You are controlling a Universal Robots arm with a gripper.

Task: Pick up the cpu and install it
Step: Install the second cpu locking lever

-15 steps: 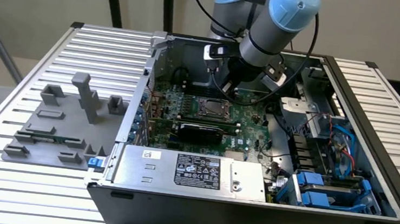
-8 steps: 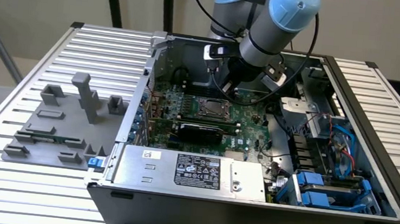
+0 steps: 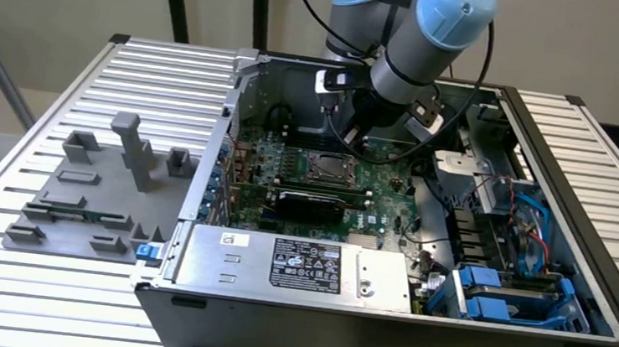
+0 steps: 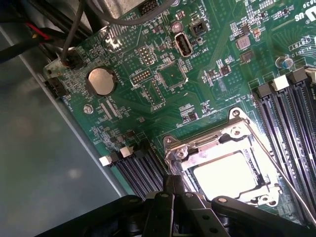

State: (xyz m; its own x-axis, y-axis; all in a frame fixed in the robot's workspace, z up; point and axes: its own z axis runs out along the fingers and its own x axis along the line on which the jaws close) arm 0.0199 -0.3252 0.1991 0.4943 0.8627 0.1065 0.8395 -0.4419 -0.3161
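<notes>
Ribbed metal table (image 3: 31, 275) carries an open computer case (image 3: 386, 332), and the gripper (image 3: 367, 132) hangs over the green motherboard (image 4: 148, 84) inside it, its fingers (image 4: 170, 185) pressed together and holding nothing. In the wrist view the cpu (image 4: 229, 173) already lies flat in its socket, framed by the metal retention bracket (image 4: 207, 143). Judging from this, placement looks done, though whether the bracket's lever (image 4: 281, 173) is latched cannot be told.
</notes>
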